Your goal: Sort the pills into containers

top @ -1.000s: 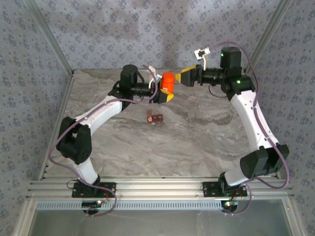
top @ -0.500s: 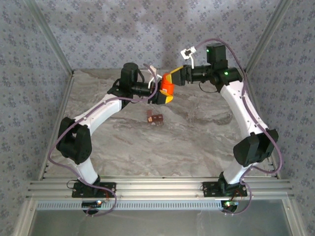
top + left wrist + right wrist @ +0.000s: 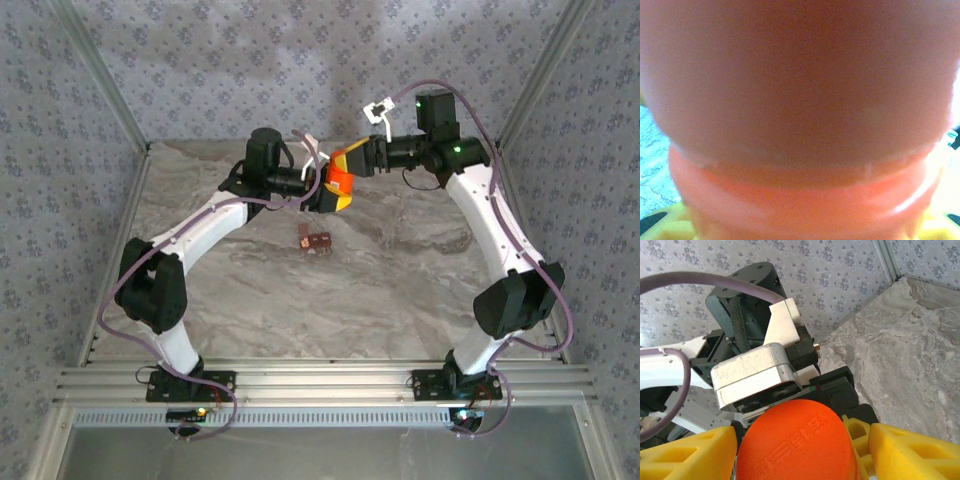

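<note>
Plainly, the containers (image 3: 317,241) lie well apart from the fingers (image 3: 352,160) flanking the bottle (image 3: 341,181).

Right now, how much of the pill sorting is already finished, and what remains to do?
Done: nothing looks sorted; the cap is on the orange pill bottle. In hand: the left gripper holds that bottle, the right gripper straddles the cap, grip uncertain. Left: remove the cap, then drop pills into the reddish-brown compartment strip on the table.
</note>
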Motion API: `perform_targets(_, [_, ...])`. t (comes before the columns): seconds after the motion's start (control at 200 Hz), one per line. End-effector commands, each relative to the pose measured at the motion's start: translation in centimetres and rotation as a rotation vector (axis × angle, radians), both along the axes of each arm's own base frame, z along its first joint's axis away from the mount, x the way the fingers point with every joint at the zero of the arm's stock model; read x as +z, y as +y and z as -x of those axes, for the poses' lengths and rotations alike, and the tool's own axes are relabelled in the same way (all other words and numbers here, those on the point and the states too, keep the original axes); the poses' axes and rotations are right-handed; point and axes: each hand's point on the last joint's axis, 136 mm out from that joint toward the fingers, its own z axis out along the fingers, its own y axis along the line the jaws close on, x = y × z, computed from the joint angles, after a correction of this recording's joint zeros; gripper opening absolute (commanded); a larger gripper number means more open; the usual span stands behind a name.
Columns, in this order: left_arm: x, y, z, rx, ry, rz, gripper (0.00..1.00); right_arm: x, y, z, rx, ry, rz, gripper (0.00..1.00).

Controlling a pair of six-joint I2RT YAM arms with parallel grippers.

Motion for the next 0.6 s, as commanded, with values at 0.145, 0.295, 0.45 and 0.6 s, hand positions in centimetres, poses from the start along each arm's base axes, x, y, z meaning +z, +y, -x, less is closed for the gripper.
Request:
perform_targets(0.145, [1.6,-0.2,-0.1,-0.015,-0.063,0.032,0.0,-0.4,-0.1,0.2,-0.02,0.01,0.02,0.5])
perform_targets(0.295, [1.7,-0.2,-1.5,0.081,-0.085,0.03,0.0,-2.3,-0.1,-1.0,-0.17,0.056,0.102,0.42])
perform_targets(0.45, [1.8,0.0,-3.3,0.237,-0.139,0.048,0.0,-4.2,0.1,-2.7,-0.374,0.14,0.127,0.36])
perform_targets(0.6, [1.6,-0.6,-3.6,0.329,-0.191,0.05,0.0,-5.1,0.1,-3.9,-0.54,0.194,0.136,0.36])
